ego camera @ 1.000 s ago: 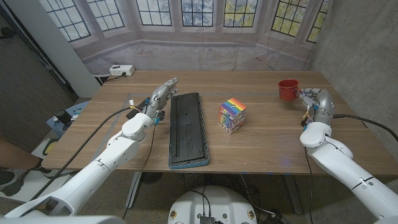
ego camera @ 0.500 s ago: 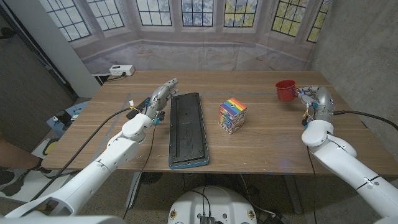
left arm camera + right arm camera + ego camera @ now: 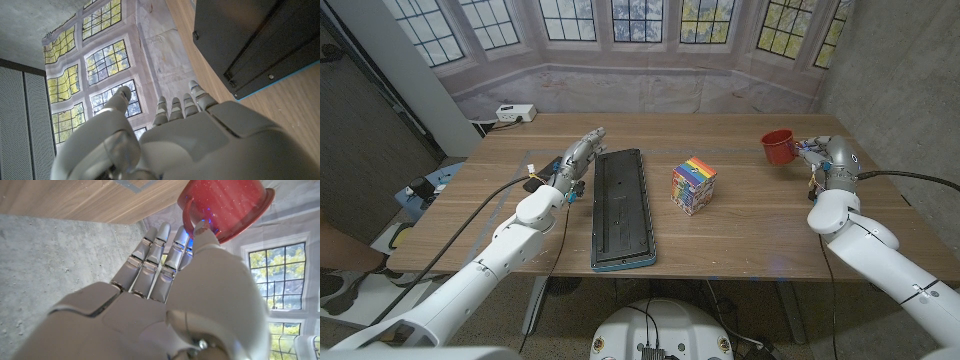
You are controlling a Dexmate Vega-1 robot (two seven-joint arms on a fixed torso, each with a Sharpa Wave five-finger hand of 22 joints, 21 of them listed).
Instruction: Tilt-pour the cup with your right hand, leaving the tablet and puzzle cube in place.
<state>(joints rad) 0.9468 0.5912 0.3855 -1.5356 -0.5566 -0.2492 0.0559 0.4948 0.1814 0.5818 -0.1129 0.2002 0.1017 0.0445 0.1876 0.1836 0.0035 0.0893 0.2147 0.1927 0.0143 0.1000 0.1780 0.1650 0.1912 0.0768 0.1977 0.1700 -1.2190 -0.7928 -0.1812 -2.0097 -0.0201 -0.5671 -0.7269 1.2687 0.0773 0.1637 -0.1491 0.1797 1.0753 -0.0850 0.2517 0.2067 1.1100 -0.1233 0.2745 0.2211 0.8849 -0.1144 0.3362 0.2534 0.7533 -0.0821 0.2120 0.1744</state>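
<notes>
cup [image 3: 778, 146] tilted, lifted off table, pinched by handle in right hand [image 3: 821, 156]

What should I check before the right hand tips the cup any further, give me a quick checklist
1. Right hand holds the red cup by its handle: ok.
2. Cup off the table: ok, it looks raised and tilted.
3. Cup contents: cannot tell.
4. Puzzle cube standing apart from the cup: ok.
5. Tablet lying flat, untouched: ok.
6. Left hand beside the tablet, holding nothing: ok.
</notes>
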